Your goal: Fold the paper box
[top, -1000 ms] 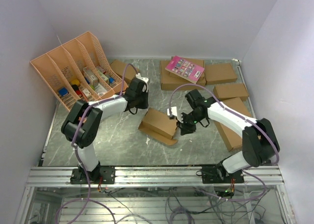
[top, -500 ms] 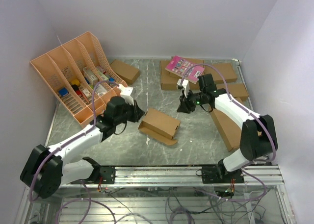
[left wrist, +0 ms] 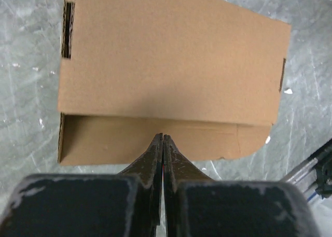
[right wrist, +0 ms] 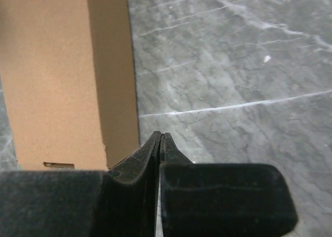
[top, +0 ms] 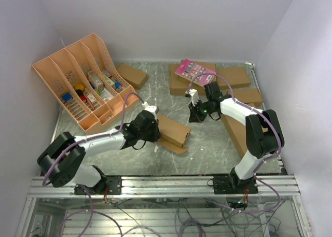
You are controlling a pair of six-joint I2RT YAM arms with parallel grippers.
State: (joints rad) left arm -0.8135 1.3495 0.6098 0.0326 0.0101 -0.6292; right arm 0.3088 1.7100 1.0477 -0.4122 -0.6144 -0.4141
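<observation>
Paper box (top: 173, 129): left gripper (left wrist: 163, 137), jaws together, tips at its open flap, perhaps touching; right gripper (top: 195, 116), jaws together, near its far-right corner, apart.

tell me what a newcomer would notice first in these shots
The half-folded paper box lies in the middle, one flap splayed flat, with the shut left hand nosing at its left side. The right hand, shut and empty, sits apart to the box's right. An orange file rack stands at back left, and a pink card lies on a brown box at the back.
</observation>
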